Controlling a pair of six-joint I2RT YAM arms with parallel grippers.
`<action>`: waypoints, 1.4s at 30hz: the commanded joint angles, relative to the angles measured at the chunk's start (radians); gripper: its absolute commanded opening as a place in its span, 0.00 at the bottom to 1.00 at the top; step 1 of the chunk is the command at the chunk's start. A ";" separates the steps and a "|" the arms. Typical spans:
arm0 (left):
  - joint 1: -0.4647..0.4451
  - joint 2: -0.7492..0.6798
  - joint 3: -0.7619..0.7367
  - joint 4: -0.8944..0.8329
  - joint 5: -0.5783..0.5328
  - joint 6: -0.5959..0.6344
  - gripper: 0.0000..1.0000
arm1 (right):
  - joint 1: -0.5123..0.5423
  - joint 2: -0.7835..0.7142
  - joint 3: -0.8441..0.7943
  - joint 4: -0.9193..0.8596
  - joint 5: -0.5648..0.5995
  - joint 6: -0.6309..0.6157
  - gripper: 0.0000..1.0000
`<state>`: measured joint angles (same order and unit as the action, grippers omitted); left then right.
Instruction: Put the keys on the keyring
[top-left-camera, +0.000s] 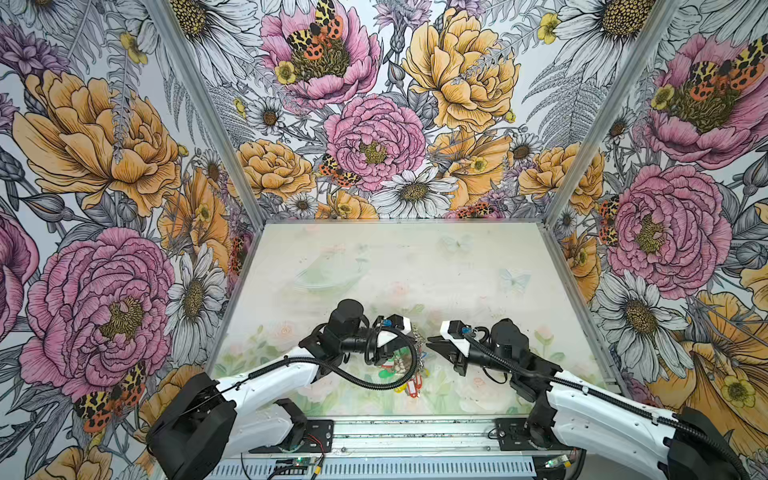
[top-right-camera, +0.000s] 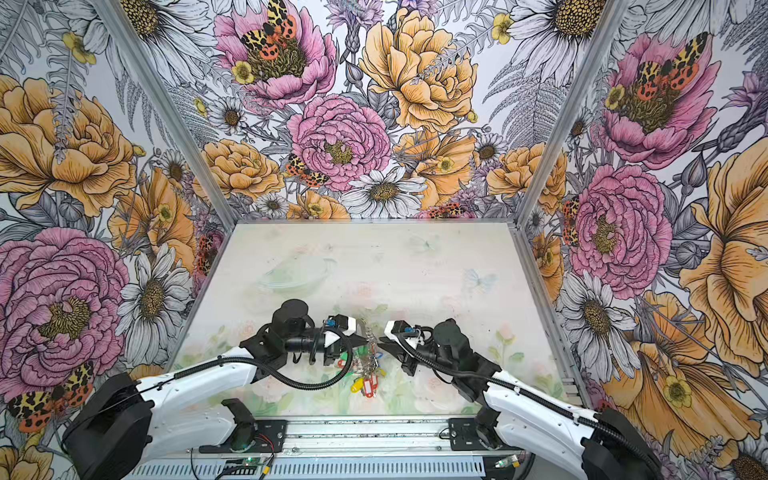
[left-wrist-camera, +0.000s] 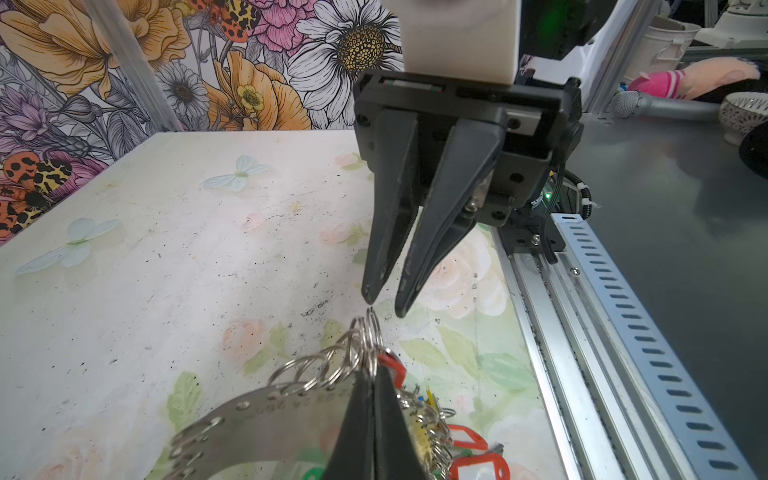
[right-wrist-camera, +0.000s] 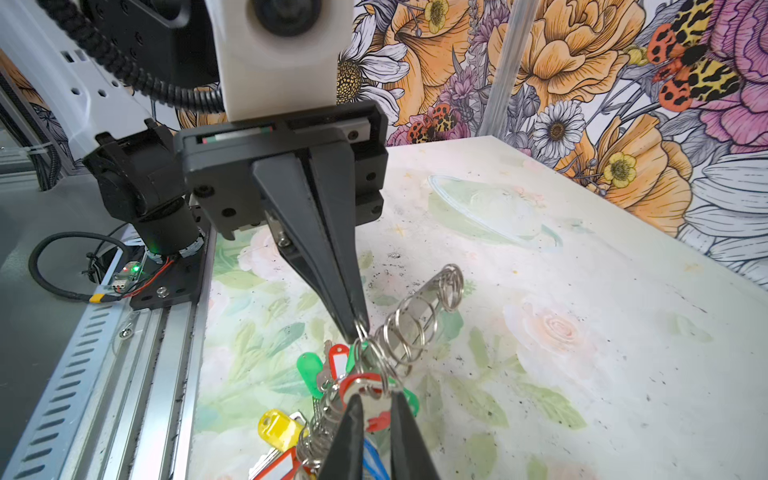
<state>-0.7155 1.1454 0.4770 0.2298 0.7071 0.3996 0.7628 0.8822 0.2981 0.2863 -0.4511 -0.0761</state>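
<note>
The flat grey metal keyring (left-wrist-camera: 266, 419) is held up over the front-middle of the pale printed counter (top-left-camera: 374, 266), between left pincer (right-wrist-camera: 357, 328) and right pincer (left-wrist-camera: 384, 305).

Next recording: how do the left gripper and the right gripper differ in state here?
The left gripper is shut, pinching a split ring at the edge of the keyring; the right gripper has its jaws slightly apart with nothing between the tips. The left gripper holds the keyring up at a tilt; the right gripper holds nothing, its tips just short of that split ring. Both are black, tapered and face each other.
</note>
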 joint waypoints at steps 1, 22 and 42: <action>0.007 -0.022 -0.008 0.063 0.021 0.002 0.00 | 0.001 0.016 0.039 0.010 -0.044 0.015 0.15; 0.002 -0.008 -0.005 0.063 0.069 0.002 0.00 | 0.001 0.054 0.050 0.035 -0.019 0.027 0.15; -0.004 0.018 0.010 0.043 0.072 0.008 0.00 | 0.018 0.064 0.096 -0.041 -0.030 -0.025 0.00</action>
<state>-0.7147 1.1522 0.4767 0.2306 0.7338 0.4000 0.7624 0.9485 0.3450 0.2680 -0.4969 -0.0593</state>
